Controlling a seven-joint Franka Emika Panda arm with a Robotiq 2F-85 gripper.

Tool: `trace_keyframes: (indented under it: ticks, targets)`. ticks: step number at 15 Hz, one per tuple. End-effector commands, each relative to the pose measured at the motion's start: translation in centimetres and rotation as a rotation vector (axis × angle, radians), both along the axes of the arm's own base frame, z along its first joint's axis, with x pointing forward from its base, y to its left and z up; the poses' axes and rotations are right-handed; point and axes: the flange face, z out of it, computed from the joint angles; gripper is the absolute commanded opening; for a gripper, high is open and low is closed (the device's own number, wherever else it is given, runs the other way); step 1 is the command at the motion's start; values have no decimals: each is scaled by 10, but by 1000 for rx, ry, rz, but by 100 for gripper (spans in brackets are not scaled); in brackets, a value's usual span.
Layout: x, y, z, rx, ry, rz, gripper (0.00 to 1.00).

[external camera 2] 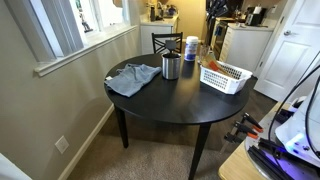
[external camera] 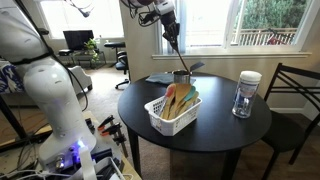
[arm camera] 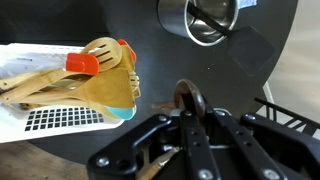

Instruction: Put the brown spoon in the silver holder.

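My gripper (external camera: 167,17) is high above the table and shut on the brown spoon (external camera: 174,42). The spoon hangs down with its bowl end lowest. In the wrist view the fingers (arm camera: 193,120) clamp the handle, and the dark spoon bowl (arm camera: 187,98) sticks out past them. The silver holder (external camera: 181,77) stands on the black round table, just below and slightly beyond the spoon tip. It also shows in an exterior view (external camera 2: 171,67) and at the top of the wrist view (arm camera: 200,20). The spoon is above the holder and outside it.
A white slatted basket (external camera: 160,118) of tan wooden utensils (arm camera: 100,85) sits in front of the holder. A clear jar with a white lid (external camera: 245,95) stands to one side. A blue-grey cloth (external camera 2: 133,78) lies beside the holder. A chair (external camera: 295,90) stands at the table edge.
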Motion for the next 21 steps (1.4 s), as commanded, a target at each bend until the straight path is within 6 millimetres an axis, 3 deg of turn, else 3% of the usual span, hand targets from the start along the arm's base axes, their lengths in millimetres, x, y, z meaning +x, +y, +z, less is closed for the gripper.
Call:
trace_keyframes:
  ticks: [1,5,9,12,17,21]
  targets:
    - [11,8,14,32,-69,54,7]
    - [25,14,12,83,-169,104,7]
    - [55,17,-2,55,-215,151,7]
    - [70,35,-7,98,-237,223,7]
    - [74,73,-8,171,-304,371,7]
    - [81,77,-12,277,-309,418,7]
